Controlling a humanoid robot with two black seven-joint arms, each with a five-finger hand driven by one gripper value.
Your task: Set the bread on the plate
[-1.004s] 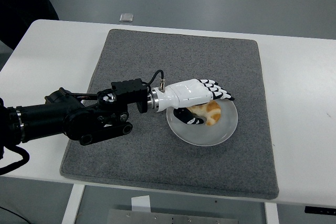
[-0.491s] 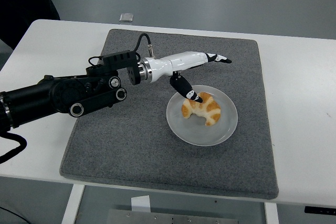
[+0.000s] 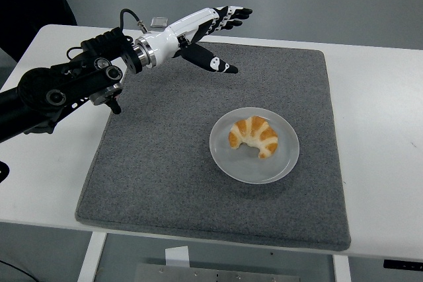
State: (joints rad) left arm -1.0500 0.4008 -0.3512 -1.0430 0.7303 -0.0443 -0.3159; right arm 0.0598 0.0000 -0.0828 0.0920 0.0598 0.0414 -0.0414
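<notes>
On the grey mat that covers most of the white table we see a pale round plate, and the bread, a golden croissant with lighter stripes, lies inside it, a little toward the plate's far side. Nothing else sits in the plate.

Our left hand hangs above the mat's far left part, well apart from the plate. Its fingers are stretched forward and spread loosely, the thumb angled down toward the mat, and it holds nothing. The black left arm comes in from the left edge over the table. We see no right arm.

Compared with a second ago, when the hand lay over the plate with the bread under its fingers, and half a second ago, when it had lifted just clear with the thumb near the croissant, the hand has now drawn up and back to the left. The bread has stayed where it was released.

We can read no writing or labels anywhere. A small pale object on the floor beyond the table is too small to identify.
</notes>
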